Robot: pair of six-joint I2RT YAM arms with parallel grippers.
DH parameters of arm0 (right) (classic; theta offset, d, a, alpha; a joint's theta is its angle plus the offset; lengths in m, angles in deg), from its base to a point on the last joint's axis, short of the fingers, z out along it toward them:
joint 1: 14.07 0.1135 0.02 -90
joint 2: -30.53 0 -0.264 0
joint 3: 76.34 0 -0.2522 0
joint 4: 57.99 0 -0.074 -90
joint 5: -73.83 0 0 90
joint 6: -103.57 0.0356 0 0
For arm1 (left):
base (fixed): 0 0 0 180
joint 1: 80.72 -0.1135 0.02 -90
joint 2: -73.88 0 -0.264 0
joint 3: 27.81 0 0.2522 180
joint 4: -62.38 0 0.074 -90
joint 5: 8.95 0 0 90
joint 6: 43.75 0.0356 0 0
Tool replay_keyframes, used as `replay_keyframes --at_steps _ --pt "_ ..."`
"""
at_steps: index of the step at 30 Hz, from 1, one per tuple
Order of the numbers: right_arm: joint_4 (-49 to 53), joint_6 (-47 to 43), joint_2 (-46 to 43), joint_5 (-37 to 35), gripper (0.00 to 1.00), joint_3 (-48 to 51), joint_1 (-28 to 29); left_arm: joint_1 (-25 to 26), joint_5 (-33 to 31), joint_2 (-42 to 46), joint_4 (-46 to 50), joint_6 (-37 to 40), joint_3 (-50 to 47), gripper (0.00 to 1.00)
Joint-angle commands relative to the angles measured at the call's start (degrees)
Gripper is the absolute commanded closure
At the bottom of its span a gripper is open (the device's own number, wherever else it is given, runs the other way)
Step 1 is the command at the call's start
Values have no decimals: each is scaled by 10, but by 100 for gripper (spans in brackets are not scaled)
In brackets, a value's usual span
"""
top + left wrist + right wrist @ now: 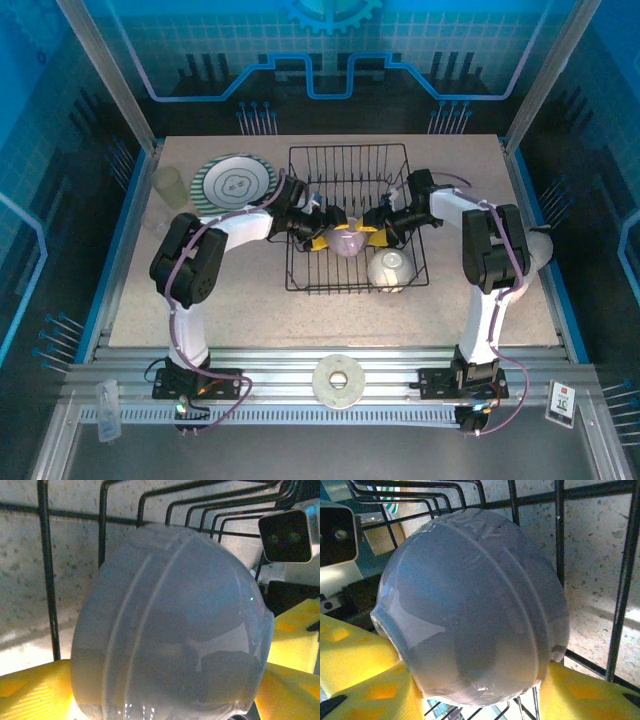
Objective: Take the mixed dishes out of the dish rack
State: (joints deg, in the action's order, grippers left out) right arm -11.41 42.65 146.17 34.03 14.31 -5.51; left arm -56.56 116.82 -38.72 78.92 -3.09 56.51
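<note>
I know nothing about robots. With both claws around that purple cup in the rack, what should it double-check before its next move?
1. Lavender cup sits between the left gripper's fingers: ok.
2. The same cup sits between the right gripper's fingers: ok.
3. Either grip firm enough to lift: cannot tell.
4. One arm alone in charge of the cup: not ok, since both grippers flank it.
5. Cup free of the dish rack wires: cannot tell, because wires run close behind it.
6. Bare table to set it down, away from the green-and-white striped plate: ok.
</note>
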Motion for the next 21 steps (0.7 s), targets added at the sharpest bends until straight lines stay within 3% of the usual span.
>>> replay_keyframes --at_steps 1,14,21 --pt "11 16 55 -113 64 28 -23 1 31 27 -82 -59 -25 17" --pt "32 11 31 -98 63 3 -23 2 38 56 -193 -135 -62 37" --pt "41 11 10 -94 62 -9 -28 6 38 66 -223 -160 -74 38"
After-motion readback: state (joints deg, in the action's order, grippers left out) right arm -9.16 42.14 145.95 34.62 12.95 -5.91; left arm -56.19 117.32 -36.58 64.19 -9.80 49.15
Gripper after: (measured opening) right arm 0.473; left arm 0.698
